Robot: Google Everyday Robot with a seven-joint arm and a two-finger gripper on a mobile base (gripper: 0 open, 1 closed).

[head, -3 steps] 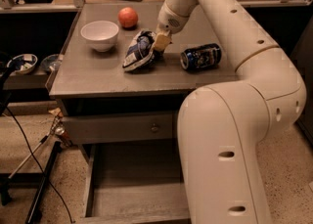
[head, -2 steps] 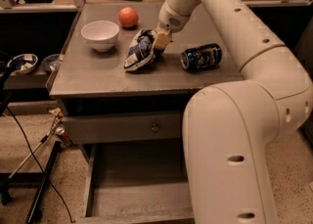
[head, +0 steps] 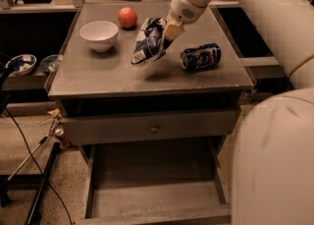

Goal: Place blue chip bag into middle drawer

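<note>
Lifted off the table [head: 98, 79] since a second earlier, the blue chip bag [head: 146, 42] hung above its own shadow, between the white bowl [head: 99, 33] and the toppled can [head: 200, 56]. The gripper [head: 166, 36] pinched the bag's upper right edge, and most of the bag hung down to the left of the jaws. Below, the middle drawer [head: 152, 202] stood pulled out, well apart from the bag.
</note>
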